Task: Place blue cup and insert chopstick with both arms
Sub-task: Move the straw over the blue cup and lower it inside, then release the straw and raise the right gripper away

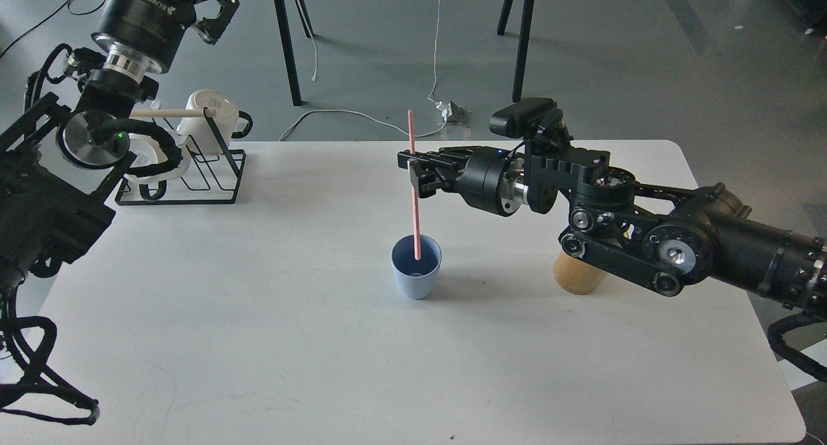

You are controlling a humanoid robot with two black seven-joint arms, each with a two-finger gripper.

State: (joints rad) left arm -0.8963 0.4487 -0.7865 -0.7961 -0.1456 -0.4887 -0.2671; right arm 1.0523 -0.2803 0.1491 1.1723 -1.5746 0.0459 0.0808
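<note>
The pale blue cup (416, 276) stands upright near the middle of the white table (258, 341). My right gripper (415, 172) is shut on the pink chopstick (413, 193) and holds it nearly upright above the cup. The stick's lower tip is inside the cup's mouth. My left gripper (210, 9) is raised at the top left, beyond the table's far edge, with its fingers apart and nothing in them.
A tan bamboo cylinder cup (575, 278) stands right of the blue cup, mostly hidden behind my right arm. A black wire rack (194, 174) with white mugs and a pale wooden rod sits at the table's back left. Chair legs and cables lie on the floor beyond.
</note>
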